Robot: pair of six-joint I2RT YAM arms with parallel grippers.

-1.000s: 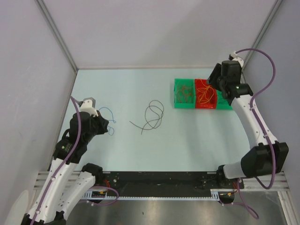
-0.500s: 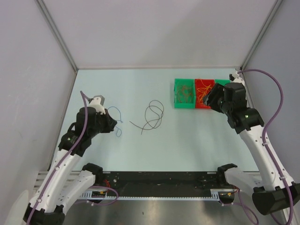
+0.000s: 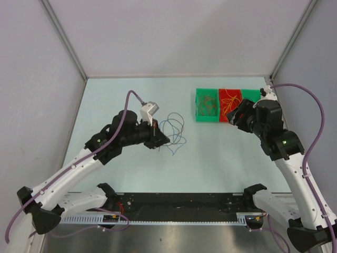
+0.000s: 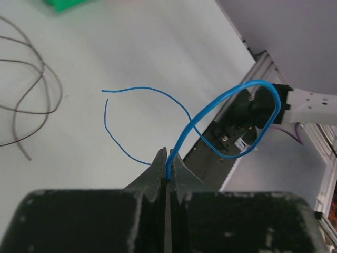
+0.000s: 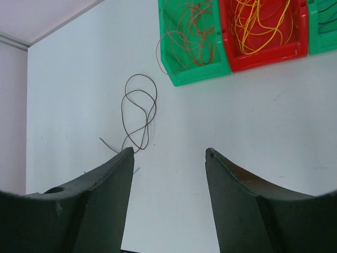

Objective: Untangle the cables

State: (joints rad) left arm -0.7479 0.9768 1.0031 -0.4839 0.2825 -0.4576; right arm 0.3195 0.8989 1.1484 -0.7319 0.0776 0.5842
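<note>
text: none legible | labels: none | brands: none | numbers: none | signs: none | all views checked

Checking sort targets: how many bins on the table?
3, in a row at the far right: green bin, red bin, second green bin, partly hidden by the right arm.

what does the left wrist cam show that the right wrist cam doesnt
Only the left wrist: the blue cable pinched between the shut fingers of the left hand, and the rail at the table's near edge. Only the right wrist: the right hand, open and empty, the red bin with orange cables, and the brownish cables inside the green bin. Both: the dark brown cable lying looped on the pale table; the left wrist catches just a green corner at its top edge.
</note>
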